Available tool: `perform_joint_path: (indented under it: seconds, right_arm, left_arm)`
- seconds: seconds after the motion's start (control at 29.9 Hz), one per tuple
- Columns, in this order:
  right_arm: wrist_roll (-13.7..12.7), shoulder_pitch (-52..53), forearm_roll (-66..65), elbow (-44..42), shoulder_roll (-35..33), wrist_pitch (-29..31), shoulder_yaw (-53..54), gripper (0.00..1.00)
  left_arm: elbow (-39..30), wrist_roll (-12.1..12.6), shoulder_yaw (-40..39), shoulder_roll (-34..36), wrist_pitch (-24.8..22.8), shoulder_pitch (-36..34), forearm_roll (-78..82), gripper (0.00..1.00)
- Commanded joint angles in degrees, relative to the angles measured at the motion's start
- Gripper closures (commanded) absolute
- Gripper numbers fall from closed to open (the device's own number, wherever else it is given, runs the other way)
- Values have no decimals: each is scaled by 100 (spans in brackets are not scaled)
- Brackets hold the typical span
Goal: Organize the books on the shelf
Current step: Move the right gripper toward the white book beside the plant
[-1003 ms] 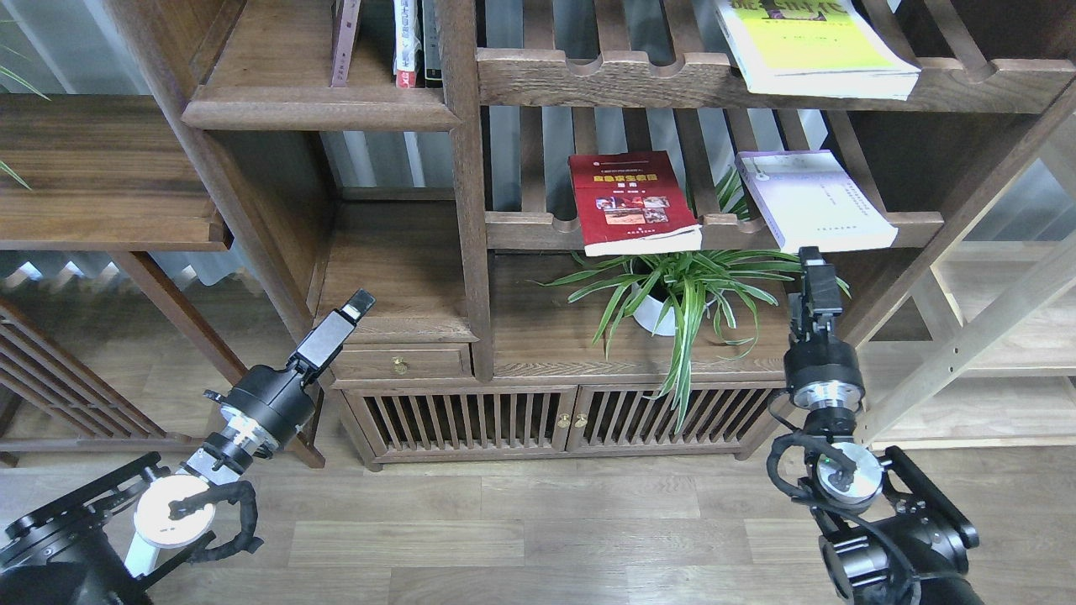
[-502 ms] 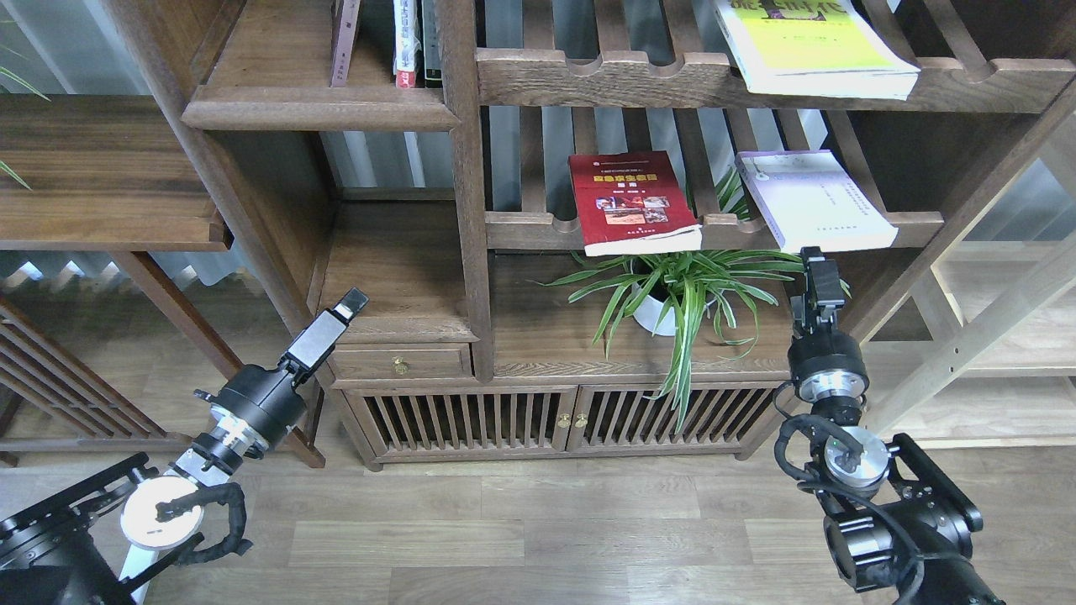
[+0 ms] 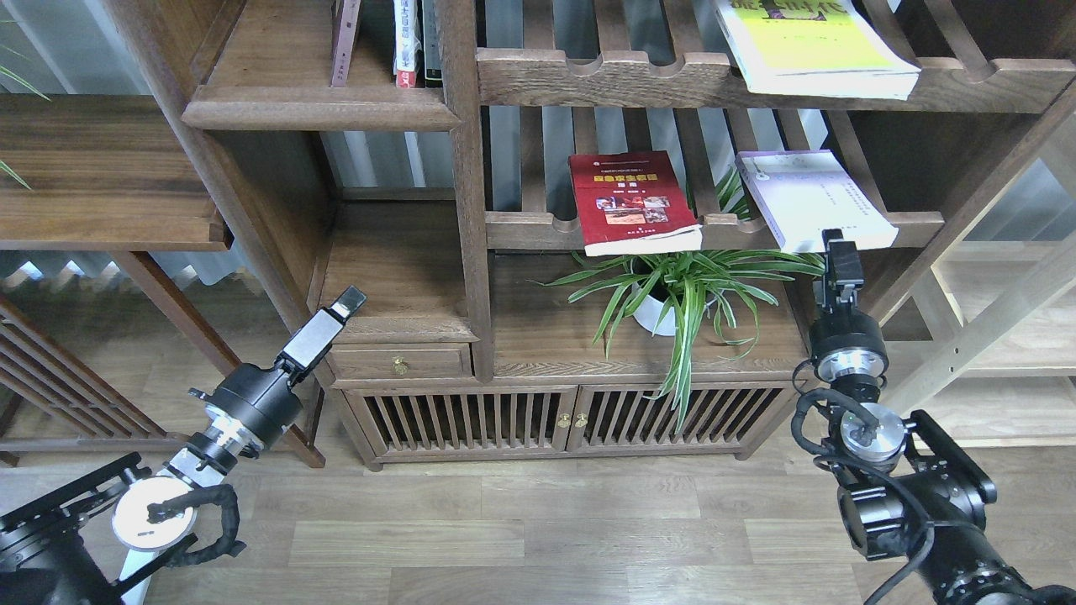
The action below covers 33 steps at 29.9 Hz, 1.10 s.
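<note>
1. The lavender-white book [image 3: 814, 200] lies flat on the slatted rack [image 3: 714, 228] right of centre, its front edge overhanging. It looks like a large, floppy paperback, so I judge it will sag if pinched at one corner; the overhanging front edge near the spine looks like the best hold.
2. The red book [image 3: 630, 200] lies on the same rack at centre, also overhanging, above the potted plant [image 3: 672, 294]. The thick yellow-green book [image 3: 811, 46] rests on the rack at the upper right and is probably the heaviest.
3. The shelf [image 3: 315, 105], the solid board at the upper left, holds thin upright spines [image 3: 408, 42] with bare room beside them.
4. The right gripper [image 3: 841, 252] points upward, its tip just below the lavender-white book's front edge; I cannot tell whether its fingers are apart.
5. The left gripper [image 3: 349, 302] slants up toward the lower cabinet, left of centre, holding nothing; its fingers cannot be told apart either.
</note>
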Motion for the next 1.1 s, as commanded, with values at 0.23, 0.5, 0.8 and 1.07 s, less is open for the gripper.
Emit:
perform_joint_path:
  seconds: [0.23,0.5,0.8,1.07]
  right_arm:
    - [0,281,39,-373,-62,1,-8,0]
    - [0,343,48,-365,-35,-17,-78,0]
    - [0,501,39,-400,-9,-289,-96,0]
    - [0,852,39,-847,18,-360,-87,0]
  left_arm:
    - [-51,0,-15,128,0,95,-14,1]
    - [-51,0,-24,129,0,147,-14,1]
    - [-104,9,-68,225,0,314,-14,1]
    - [-323,9,-270,410,0,490,-14,1]
